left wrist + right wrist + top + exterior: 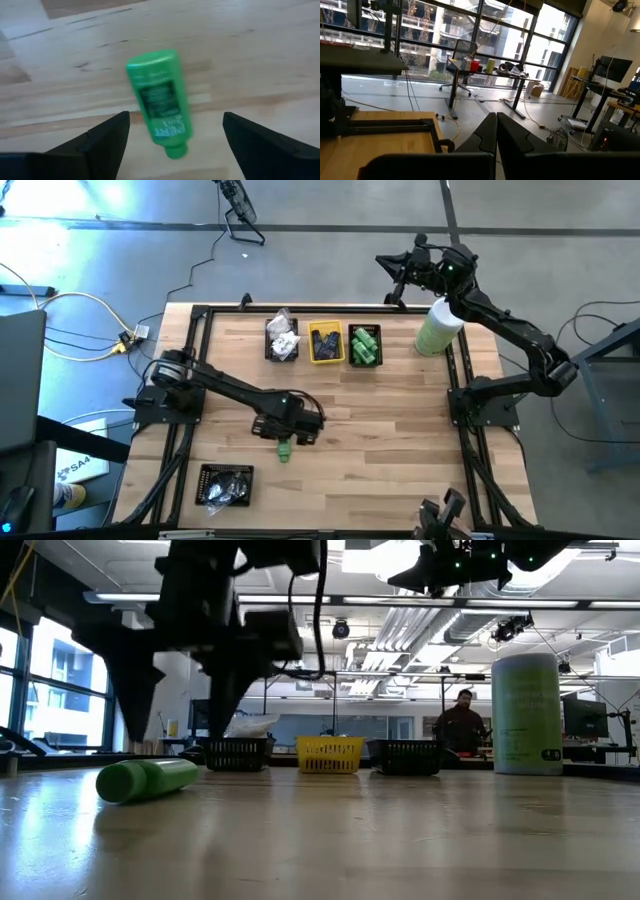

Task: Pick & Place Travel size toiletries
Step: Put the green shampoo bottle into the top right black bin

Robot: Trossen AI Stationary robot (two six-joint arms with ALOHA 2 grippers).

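One green travel bottle (284, 448) lies on its side on the wooden table (390, 440), toward the table's near edge from the yellow bin (326, 344) and resting free of any grip. Left gripper (288, 436): poised just above this bottle, its two dark fingers (107, 137) spread wide to either side of it, touching nothing. Three small bins stand in a row at the table's far edge: yellow bin in the middle; a black bin (282, 340) with white crinkly packets beside it on one side; a black bin (364, 346) filled with more green bottles on the other. One further black bin (225, 484) with mixed small items sits near the table's front edge. One large pale-green cylinder (438, 328) with white lid stands beyond the green-bottle bin. Right gripper (496, 131): raised past the table's far edge, behind the cylinder, fingers pressed together, holding nothing.
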